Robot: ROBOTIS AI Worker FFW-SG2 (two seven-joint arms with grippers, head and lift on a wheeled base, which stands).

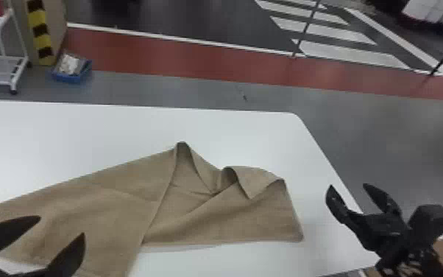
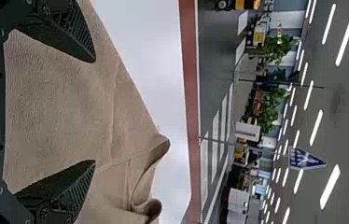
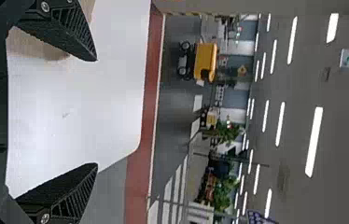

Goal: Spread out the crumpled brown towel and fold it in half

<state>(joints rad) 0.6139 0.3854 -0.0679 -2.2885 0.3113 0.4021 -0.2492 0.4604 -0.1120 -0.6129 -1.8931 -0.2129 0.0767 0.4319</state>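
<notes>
The brown towel (image 1: 95, 206) lies rumpled on the white table, with a raised peak near its middle and curled folds toward its right end. Over the towel's lower left part my left gripper (image 1: 62, 224) is open, nothing between its fingers. In the left wrist view, the towel (image 2: 65, 102) spreads behind the open left gripper (image 2: 93, 112). Off the towel's right end, by the table's right edge, my right gripper (image 1: 349, 188) stands open and apart from the cloth. A bit of towel (image 3: 37, 46) shows in the right wrist view beside the open right gripper (image 3: 97, 112).
The white table (image 1: 84, 129) has its rounded far right corner beyond the towel, and its right edge runs down past my right gripper. On the floor behind stand a blue bin (image 1: 70, 75) and a white wheeled rack (image 1: 2, 59).
</notes>
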